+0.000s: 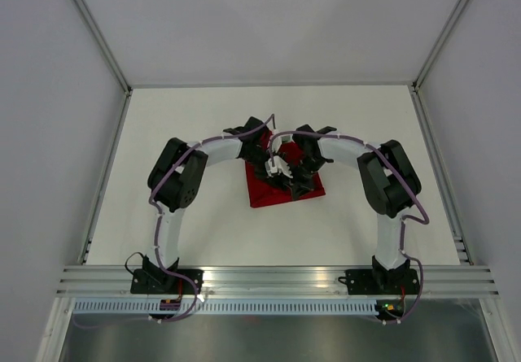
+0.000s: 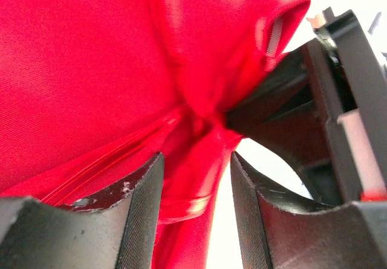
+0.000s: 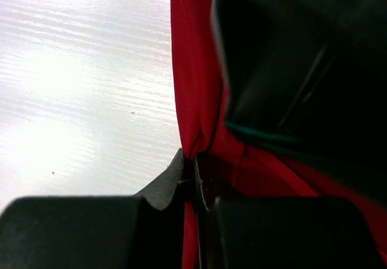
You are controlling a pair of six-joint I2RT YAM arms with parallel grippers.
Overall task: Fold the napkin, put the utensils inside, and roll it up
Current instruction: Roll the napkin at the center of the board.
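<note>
The red napkin [image 1: 277,188] lies mid-table under both grippers. My left gripper [image 1: 273,165] is open, its jaws set either side of a raised fold of the napkin [image 2: 109,69] without closing on it. My right gripper [image 1: 296,180] is shut on a pinched edge of the napkin [image 3: 192,100], which hangs up from the jaws. The right gripper's black body fills the right of the left wrist view [image 2: 326,112]. A small white tag [image 2: 275,34] shows on the cloth's corner. No utensils show in any view.
The white table [image 1: 203,126] is walled by white panels left, right and behind. An aluminium rail [image 1: 277,279] with the arm bases runs along the near edge. The two wrists crowd together over the cloth.
</note>
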